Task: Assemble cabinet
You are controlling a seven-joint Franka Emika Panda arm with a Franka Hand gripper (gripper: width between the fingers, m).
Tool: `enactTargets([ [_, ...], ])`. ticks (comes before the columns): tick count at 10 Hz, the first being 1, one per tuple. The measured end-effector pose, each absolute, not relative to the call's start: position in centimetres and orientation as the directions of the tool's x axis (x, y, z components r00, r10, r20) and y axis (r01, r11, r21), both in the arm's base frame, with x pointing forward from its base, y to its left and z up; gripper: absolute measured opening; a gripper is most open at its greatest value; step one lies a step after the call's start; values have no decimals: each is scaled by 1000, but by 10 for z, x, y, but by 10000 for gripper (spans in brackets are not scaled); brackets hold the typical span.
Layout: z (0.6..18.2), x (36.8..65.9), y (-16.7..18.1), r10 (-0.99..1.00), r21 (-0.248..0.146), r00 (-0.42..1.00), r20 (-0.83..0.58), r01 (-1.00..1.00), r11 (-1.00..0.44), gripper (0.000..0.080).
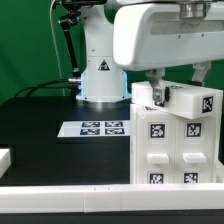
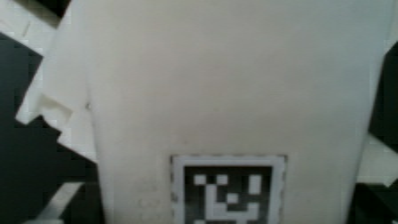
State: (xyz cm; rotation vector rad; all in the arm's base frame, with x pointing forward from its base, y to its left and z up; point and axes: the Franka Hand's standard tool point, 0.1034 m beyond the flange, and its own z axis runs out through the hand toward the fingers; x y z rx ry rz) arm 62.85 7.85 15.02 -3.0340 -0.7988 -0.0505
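The cabinet body is a large white box with recessed panels and several black-and-white tags, standing at the exterior view's right. A smaller white tagged piece lies across its top. My gripper comes down from above at that piece's middle, with its fingers against it. In the wrist view the white piece fills the picture, with a square tag close up. It spans the whole gap between my jaws. The fingers are nearly hidden at the picture's edges.
The marker board lies on the black table in front of the robot base. A long white rail runs along the front edge. Another white part shows at the far left edge.
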Motion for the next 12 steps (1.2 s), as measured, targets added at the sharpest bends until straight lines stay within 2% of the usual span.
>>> enactTargets([
  [3,150,629,79,251,-2,967,40,251,-968,561],
  [6,150,630,80,-18,-14,997,73,-17,-1000,563],
  [10,150,630,79,-372,-40,926,64,-370,-928,563],
  [12,151,630,78,-537,-49,842,56,-534,-844,563],
])
